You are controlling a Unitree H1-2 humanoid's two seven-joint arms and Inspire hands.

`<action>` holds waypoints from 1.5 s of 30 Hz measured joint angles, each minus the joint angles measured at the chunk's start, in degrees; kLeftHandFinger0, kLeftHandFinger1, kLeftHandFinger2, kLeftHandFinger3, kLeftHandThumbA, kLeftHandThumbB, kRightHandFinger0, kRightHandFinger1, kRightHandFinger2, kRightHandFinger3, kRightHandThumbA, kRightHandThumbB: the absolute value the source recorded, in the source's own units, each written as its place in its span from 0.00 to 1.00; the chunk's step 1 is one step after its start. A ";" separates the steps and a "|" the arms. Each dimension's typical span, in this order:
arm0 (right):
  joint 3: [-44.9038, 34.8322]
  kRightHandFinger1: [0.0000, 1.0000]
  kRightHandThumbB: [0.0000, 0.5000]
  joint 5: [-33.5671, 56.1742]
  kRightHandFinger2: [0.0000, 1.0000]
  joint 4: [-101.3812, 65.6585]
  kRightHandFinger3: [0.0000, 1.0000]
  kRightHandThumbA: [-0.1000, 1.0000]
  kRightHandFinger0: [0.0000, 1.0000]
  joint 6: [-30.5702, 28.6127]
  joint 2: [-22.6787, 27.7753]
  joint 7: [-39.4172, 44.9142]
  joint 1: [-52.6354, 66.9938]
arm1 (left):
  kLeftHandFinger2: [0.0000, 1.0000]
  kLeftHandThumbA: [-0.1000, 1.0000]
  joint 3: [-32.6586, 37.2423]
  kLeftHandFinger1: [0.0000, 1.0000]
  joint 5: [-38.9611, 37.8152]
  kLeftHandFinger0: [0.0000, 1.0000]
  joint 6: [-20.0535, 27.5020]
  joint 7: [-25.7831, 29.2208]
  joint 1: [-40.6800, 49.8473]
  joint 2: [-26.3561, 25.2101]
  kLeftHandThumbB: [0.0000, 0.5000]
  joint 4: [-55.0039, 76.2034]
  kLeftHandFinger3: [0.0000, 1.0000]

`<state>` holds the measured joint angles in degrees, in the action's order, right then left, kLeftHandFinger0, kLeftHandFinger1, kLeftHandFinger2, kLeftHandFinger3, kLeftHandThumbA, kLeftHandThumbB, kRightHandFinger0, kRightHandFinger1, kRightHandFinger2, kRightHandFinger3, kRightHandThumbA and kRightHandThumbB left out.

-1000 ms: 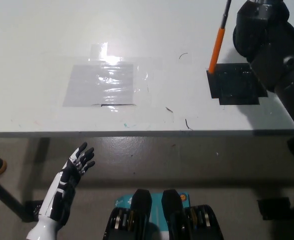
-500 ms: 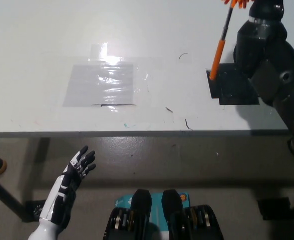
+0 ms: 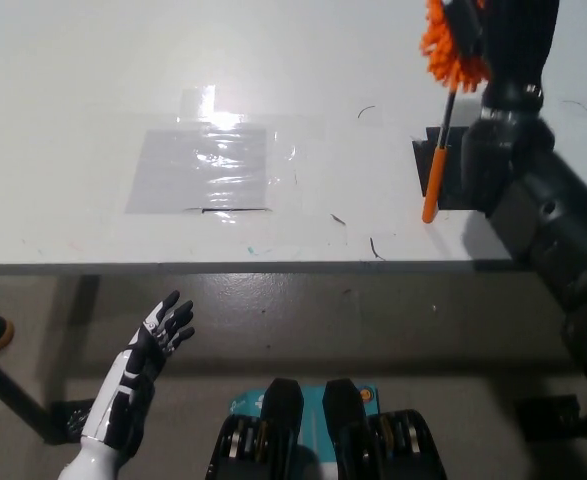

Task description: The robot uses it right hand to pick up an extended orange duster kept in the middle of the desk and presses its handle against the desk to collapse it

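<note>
Standing upright on desk (image 3: 93,90), orange duster (image 3: 439,160), fluffy head topmost

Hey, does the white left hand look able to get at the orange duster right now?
Probably not. The left hand hangs open below the desk edge at the near left, while the duster stands upright far across on the right, held near its fluffy head by the right hand.

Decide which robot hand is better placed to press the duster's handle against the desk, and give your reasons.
Right. The right robot hand holds the duster upright, its handle tip at the desk. The left robot hand hangs open below the desk edge, holding nothing.
</note>
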<state>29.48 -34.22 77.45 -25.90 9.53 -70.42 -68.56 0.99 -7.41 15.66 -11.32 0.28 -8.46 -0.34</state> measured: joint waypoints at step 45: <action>-11.69 0.29 0.22 11.78 0.74 -13.51 0.76 0.00 0.00 0.44 3.69 35.99 0.57 | 1.00 1.00 -0.14 1.00 0.20 1.00 -0.11 0.02 -0.02 -0.17 0.23 -0.33 1.00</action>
<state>17.79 -22.44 63.94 -25.46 13.22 -34.43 -67.99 0.85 -7.22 15.55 -11.30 0.26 -8.63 -0.67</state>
